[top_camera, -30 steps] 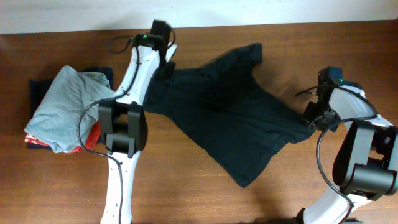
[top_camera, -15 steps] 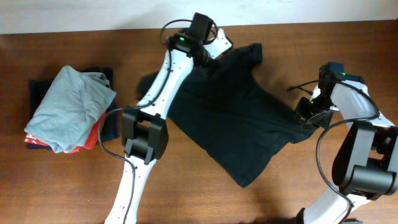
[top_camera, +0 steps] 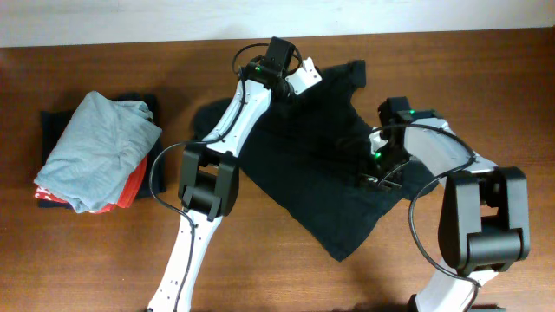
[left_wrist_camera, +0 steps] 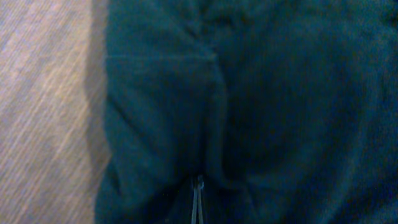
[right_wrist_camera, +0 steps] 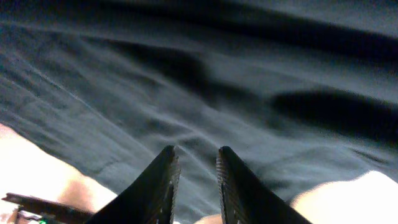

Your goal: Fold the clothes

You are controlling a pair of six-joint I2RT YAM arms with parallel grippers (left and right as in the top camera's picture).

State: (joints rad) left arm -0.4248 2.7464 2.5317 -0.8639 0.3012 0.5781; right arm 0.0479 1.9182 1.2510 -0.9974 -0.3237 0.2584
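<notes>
The black T-shirt [top_camera: 321, 173] is spread over the middle of the brown wooden table [top_camera: 486, 69], which shows a fine straight grain. The shirt is of soft, matt fabric without any print. It is laid at a slant, with one short sleeve pointing to the far edge and the hem corner to the near edge. The outline is irregular, because the far left part is folded inward.

The left gripper [left_wrist_camera: 197, 198] is placed at the far side of the shirt. Its jaws are pressed fully together, and a small ridge of the black cloth is pinched between them. From this pinch a long soft crease runs up through the fabric, and a stitched seam is seen across it.

The right gripper [right_wrist_camera: 194, 180] is held low over the right part of the shirt. Its two dark, tapered fingers [right_wrist_camera: 163, 186] are parted by a narrow gap only, and nothing is seen gripped between them. Shallow wrinkles are seen in the cloth below.

At the left side of the table a crumpled light grey-blue garment [top_camera: 95, 152] is piled on an orange-red garment [top_camera: 128, 191] and a navy garment [top_camera: 147, 102], well apart from the shirt.
</notes>
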